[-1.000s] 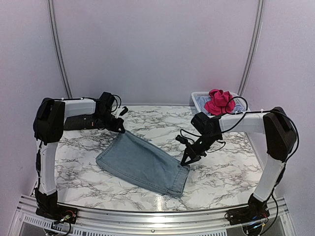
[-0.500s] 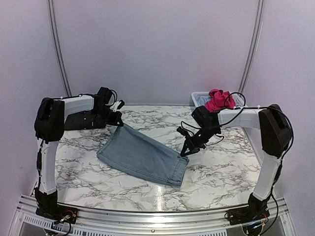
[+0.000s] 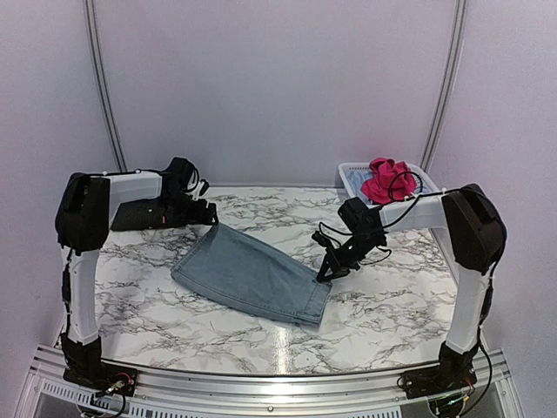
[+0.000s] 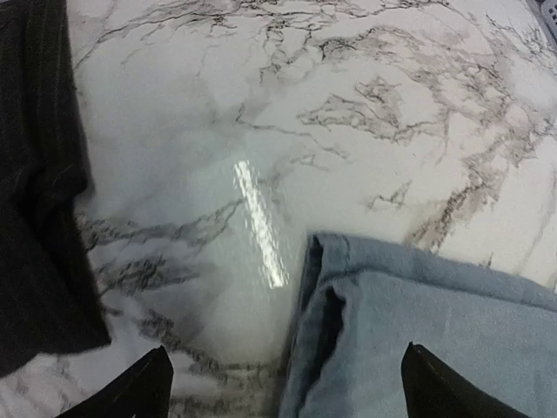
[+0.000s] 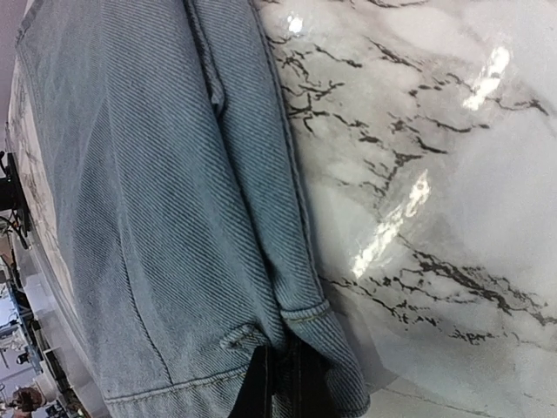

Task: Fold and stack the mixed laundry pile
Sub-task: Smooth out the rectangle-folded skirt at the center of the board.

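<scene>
A folded light blue denim piece (image 3: 252, 274) lies flat in the middle of the marble table. My left gripper (image 3: 212, 223) hovers at its far left corner, open, with the fabric edge (image 4: 409, 322) lying loose between the fingertips (image 4: 144, 387). My right gripper (image 3: 324, 273) is shut on the hem at the denim's right corner (image 5: 287, 335), its fingers (image 5: 261, 387) partly tucked under the fabric. A black pinstriped shirt (image 3: 144, 214) lies at the back left and shows in the left wrist view (image 4: 39, 200). A bright pink-red garment (image 3: 387, 180) sits piled in the basket.
The white lattice basket (image 3: 352, 172) stands at the back right corner with a pale blue piece inside. Bare marble table (image 3: 392, 305) shows to the right and front of the denim. Table front rail (image 3: 278, 383) runs between the arm bases.
My left gripper has opened and let go of the denim's far corner, which now rests on the table. The right gripper, still shut on the hem, shifted slightly back.
</scene>
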Motion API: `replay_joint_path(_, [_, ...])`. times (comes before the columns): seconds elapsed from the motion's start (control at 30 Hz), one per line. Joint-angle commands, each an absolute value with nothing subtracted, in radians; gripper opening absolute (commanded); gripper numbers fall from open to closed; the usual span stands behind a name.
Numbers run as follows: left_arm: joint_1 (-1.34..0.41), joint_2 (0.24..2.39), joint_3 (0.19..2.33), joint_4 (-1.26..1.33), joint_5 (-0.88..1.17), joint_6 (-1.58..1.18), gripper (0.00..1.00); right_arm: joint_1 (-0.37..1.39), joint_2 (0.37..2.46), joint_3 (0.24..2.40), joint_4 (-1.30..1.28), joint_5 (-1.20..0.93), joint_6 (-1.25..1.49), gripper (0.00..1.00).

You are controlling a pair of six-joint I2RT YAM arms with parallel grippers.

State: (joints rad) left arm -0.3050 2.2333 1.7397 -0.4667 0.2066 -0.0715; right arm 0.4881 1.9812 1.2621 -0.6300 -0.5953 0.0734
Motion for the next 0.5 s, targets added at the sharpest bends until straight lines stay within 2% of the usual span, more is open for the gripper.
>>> replay_joint_path(0.0, [-0.306, 1.957, 1.557, -0.428, 0.193, -0.135, 0.98, 0.499, 1.989, 1.085, -0.623, -0.509, 0.092, 0.00])
replay_joint_path(0.13, [-0.381, 1.766, 1.305, -0.405, 0.214, -0.181, 0.99, 0.526, 1.886, 0.945, -0.586, -0.534, 0.140, 0.00])
replay_joint_path(0.23, [-0.503, 1.662, 1.120, -0.365, 0.215, -0.244, 0.99, 0.561, 1.821, 0.856, -0.554, -0.575, 0.190, 0.00])
replay_joint_path(0.33, [-0.607, 1.632, 0.966, -0.284, 0.182, -0.349, 0.99, 0.594, 1.764, 0.785, -0.510, -0.642, 0.248, 0.00])
replay_joint_path(0.47, [-0.621, 1.670, 0.886, -0.190, 0.148, -0.429, 0.99, 0.635, 1.708, 0.715, -0.462, -0.739, 0.299, 0.00])
